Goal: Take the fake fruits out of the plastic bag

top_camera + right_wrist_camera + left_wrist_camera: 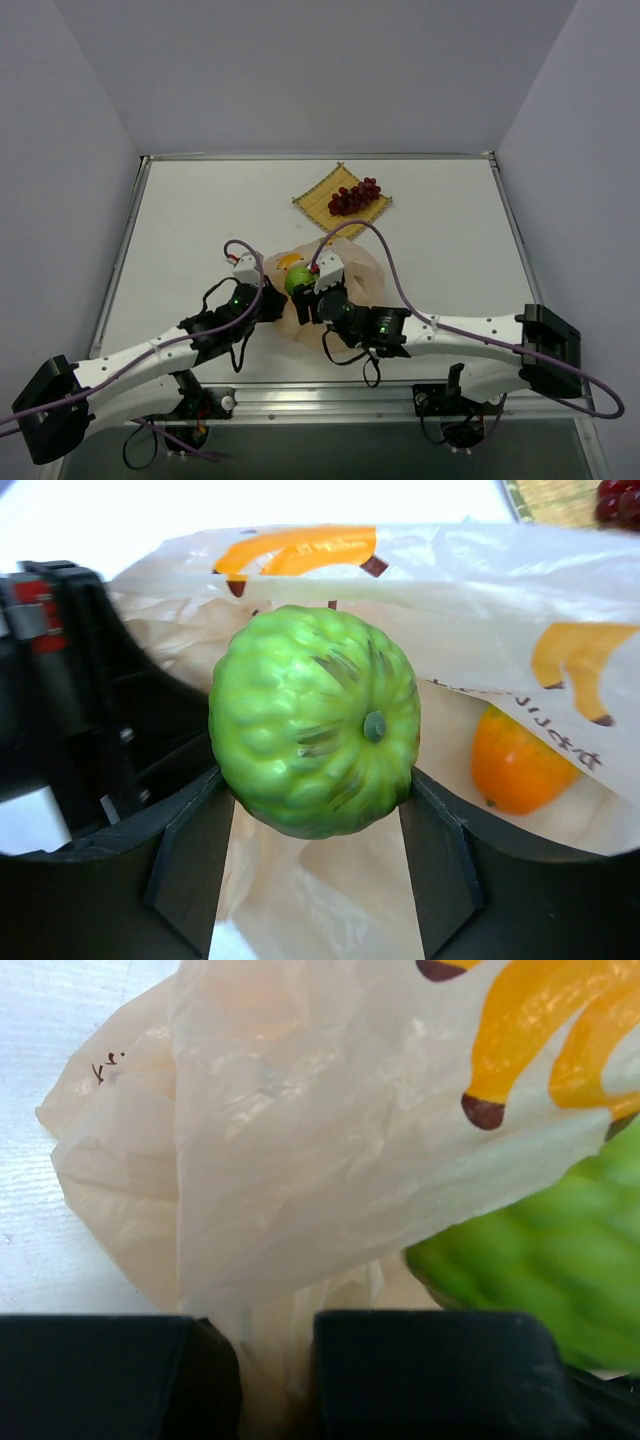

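1. Left gripper (pixel 275 1365): fingers pinched together on a fold of the plastic bag (pixel 300 1160), anchoring its near-left side. The arm lies low and reaches diagonally in from its base.
2. Right gripper (pixel 315 855): fingers clamped on either side of the round green fruit (pixel 315 735), which is bumpy-skinned with its stem end facing the wrist camera. The arm mirrors the left one, coming in low from the right, and the two grippers sit just beside each other.
3. The held fruit is at the bag mouth. It looks clear of the film but is not yet away from the bag.
4. Still inside: the mango-shaped fruit (pixel 515 760), orange side up, tucked under the banana-printed film. No second round green one shows, so I can't tell where it is.
5. Far side: the grape bunch (pixel 355 196) is already out, lying on a woven mat (pixel 322 205) well apart from the bag.
6. Progress, my read: one out, one in hand, at least one left. Roughly midway.
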